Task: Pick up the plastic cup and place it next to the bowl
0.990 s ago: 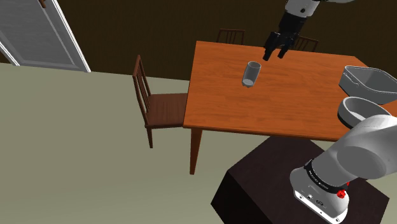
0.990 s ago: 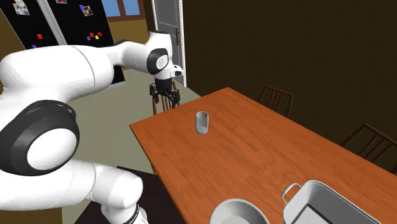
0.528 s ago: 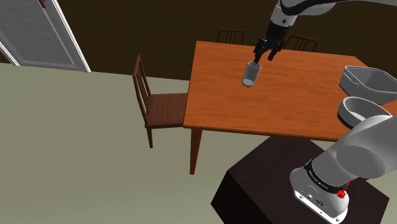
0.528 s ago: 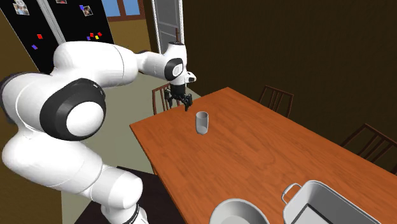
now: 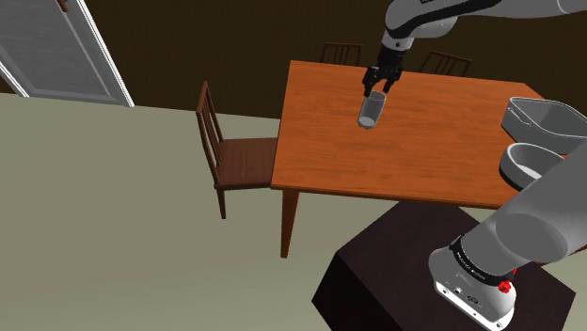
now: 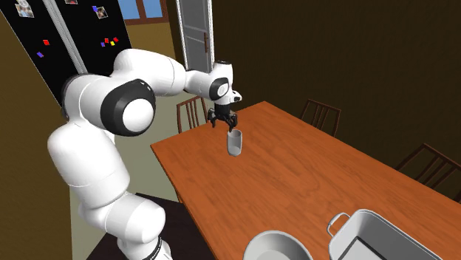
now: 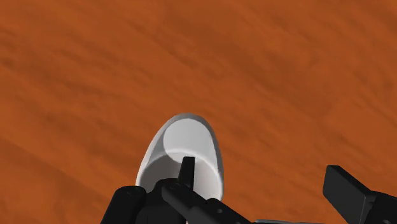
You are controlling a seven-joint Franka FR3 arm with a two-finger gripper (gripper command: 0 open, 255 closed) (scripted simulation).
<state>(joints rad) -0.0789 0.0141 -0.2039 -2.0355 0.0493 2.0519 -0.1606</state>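
- While the white arm reaches out over the table [image 5: 442,155], its black tool [image 5: 375,85] hangs right above the cup [image 5: 370,110], with its tips down at the cup's rim.
- The tool's fingers [image 7: 347,191] stand apart. In the wrist view one finger is over the cup's open mouth and the other is out to the right of the cup, and I cannot tell whether the first finger touches the rim.
- The cup is pale grey and stands upright on the orange-brown wooden table, in the part toward the shoulder view's left.
- A grey bowl [image 5: 527,162] sits at the table's edge at the shoulder view's right, well apart from the cup.
- Just beyond the bowl stands a grey rectangular tub [image 5: 550,120]; the second exterior view shows a handle on its end.
- A wooden chair [image 5: 230,155] stands at the table's end on the shoulder view's left, and two more chair backs [image 5: 341,52] show behind the far side.
- The arm's base rests on a dark stand [image 5: 376,282] close to the table.
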